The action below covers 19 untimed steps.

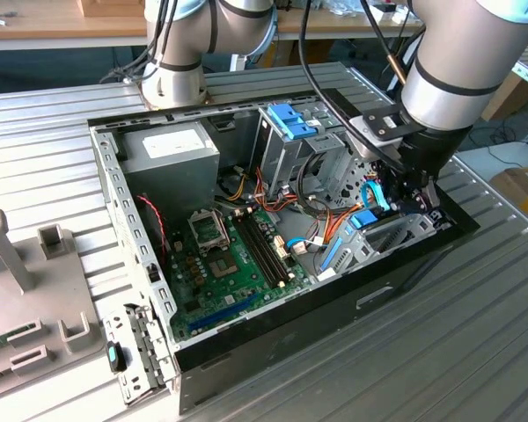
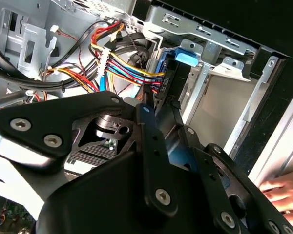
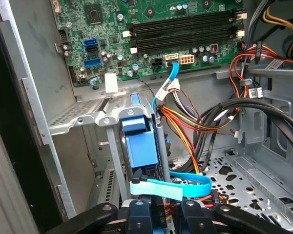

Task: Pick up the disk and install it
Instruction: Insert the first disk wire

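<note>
1. The disk point(image 1: 367, 219) shows you its light-blue rail in the exterior view, down in the drive bay at the open computer case's point(image 1: 114, 189) corner on the exterior view's right, right under the hand point(image 1: 411, 189). From here you cannot tell whether the hand is spread or pinching.
2. Around it you have the motherboard point(image 1: 224, 264), a grey power supply point(image 1: 172, 149) with a white label too small to read, and a tall metal cage topped by a blue clip point(image 1: 290, 120). The case sits on the ribbed desk point(image 1: 475, 334).
3. In the second wrist view, the black linkage of the hand point(image 2: 158, 146) fills the foreground; the disk's blue rail point(image 2: 188, 57) sits against the bay bracket, with coloured power wires point(image 2: 122, 68) crowding beside it. A person's fingers point(image 2: 283, 192) rest at the edge.
4. In the first wrist view, the disk point(image 3: 140, 146) stands edge-on in the bay beyond the hand's fingers point(image 3: 139, 214). A blue data cable point(image 3: 185, 178) loops just beside it.
</note>
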Each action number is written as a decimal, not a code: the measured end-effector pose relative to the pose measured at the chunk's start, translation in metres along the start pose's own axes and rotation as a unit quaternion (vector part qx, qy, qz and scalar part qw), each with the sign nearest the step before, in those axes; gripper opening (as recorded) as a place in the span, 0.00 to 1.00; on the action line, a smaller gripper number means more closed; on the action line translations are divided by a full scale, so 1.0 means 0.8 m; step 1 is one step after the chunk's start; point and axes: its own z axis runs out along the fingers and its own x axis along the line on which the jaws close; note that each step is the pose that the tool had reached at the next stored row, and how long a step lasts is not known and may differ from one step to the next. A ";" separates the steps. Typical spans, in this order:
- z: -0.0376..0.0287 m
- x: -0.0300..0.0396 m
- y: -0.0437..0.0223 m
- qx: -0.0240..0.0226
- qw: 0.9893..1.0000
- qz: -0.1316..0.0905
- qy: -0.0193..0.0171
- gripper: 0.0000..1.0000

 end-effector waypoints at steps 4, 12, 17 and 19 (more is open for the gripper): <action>-0.0196 -0.0013 -0.0048 0.000 1.000 0.000 0.000 0.30; -0.0488 -0.0033 -0.0122 0.000 1.000 0.000 0.000 0.30; -0.0483 -0.0047 -0.0208 -0.020 1.000 0.000 0.003 0.30; -0.0477 -0.0053 -0.0240 -0.028 1.000 0.001 0.005 0.30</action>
